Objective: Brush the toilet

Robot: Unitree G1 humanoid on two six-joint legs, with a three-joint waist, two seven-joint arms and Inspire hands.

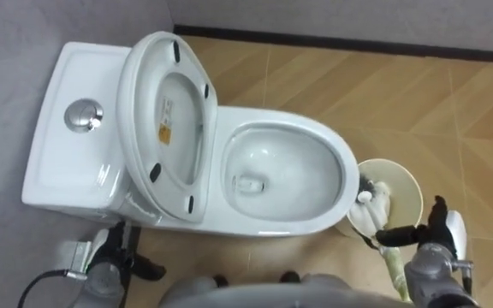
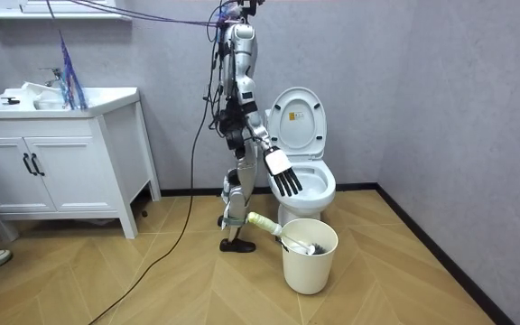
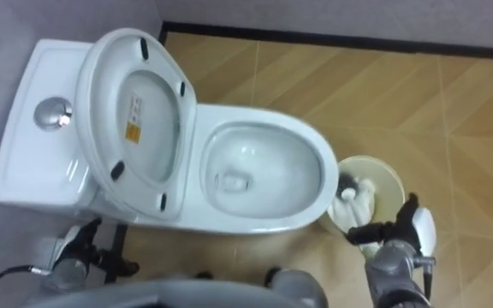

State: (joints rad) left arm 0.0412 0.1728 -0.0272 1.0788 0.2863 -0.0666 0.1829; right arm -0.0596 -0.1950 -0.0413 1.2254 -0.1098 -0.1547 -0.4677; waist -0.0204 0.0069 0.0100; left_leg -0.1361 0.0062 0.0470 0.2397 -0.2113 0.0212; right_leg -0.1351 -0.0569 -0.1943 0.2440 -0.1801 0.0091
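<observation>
**Q.** What is shown?

**A.** The robot stands at the side of the toilet (image 1: 289, 224). The seat (image 1: 139, 103) is raised against the tank and the bowl (image 1: 272, 167) is open. A bucket (image 1: 413, 184) stands on the floor (image 1: 383, 85) just beside the front of the bowl, on the robot's right. The toilet brush (image 1: 377, 205) rests in it, head down inside, and its pale handle (image 1: 394, 272) leans out over the rim toward the robot.

**Q.** And the hands?

**A.** The right hand (image 1: 442, 233) hovers over the handle. Its fingers (image 1: 396, 233) are straight and spread and hold nothing (the room view shows the hand clear above the bucket). The left hand (image 1: 118, 257) hangs low by the near side of the toilet; whether it is open or closed cannot be told.

**Q.** How is the brush likely to handle?

**A.** It is probably light. The handle looks stiff, smooth and perhaps slippery; the head is softer and possibly wet. The best hold appears to be on the upper handle, outside the rim, with the fingers closed fully round it. The bucket also looks light, so a lift that drags against the rim may tip it.
</observation>
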